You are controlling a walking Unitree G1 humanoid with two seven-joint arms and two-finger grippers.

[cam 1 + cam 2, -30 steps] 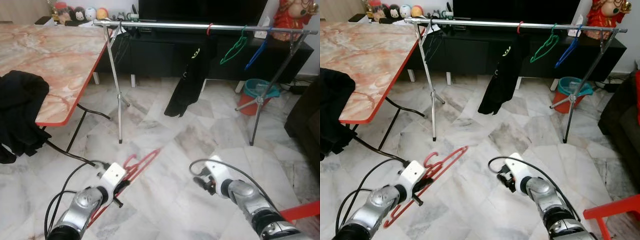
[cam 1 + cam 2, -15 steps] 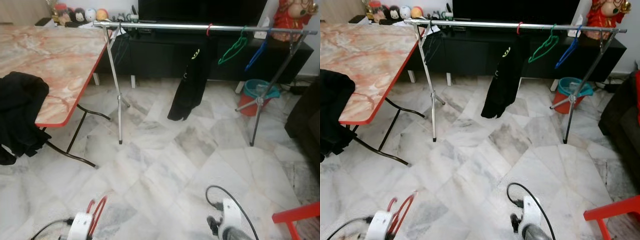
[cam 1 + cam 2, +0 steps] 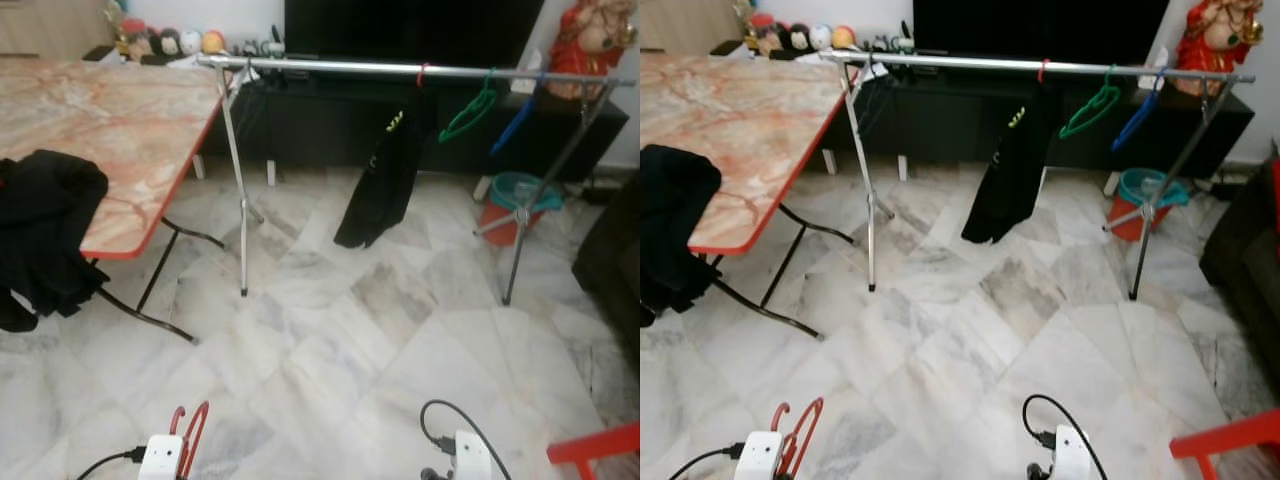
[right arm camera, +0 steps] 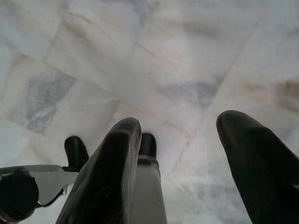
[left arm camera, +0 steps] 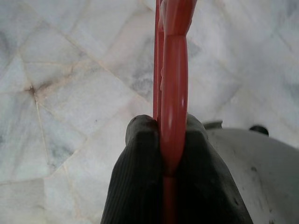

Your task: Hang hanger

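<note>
My left gripper (image 5: 163, 125) is shut on a red plastic hanger (image 5: 174, 70), whose bar runs straight out between the two black fingers above the marble floor. In the eye views the hanger's hook (image 3: 190, 432) pokes up at the bottom left, beside my left wrist (image 3: 160, 462). A silver clothes rail (image 3: 330, 66) on two stands crosses the room ahead, well away from both arms. On it hang a black garment (image 3: 385, 185), a green hanger (image 3: 468, 108) and a blue hanger (image 3: 515, 118). My right gripper (image 4: 180, 126) is open over bare floor, holding nothing.
A marble-topped folding table (image 3: 100, 110) stands at the left with a black cloth (image 3: 45, 235) draped over its edge. A teal bucket (image 3: 525, 192) sits by the rail's right stand. A red stool (image 3: 595, 450) is at the bottom right, and a dark TV cabinet (image 3: 320, 125) stands behind the rail.
Both arms have dropped from mid-picture to the bottom edge, the left one taking the red hanger down with it. The camera has shifted slightly; the rail and its clothes have stayed put.
</note>
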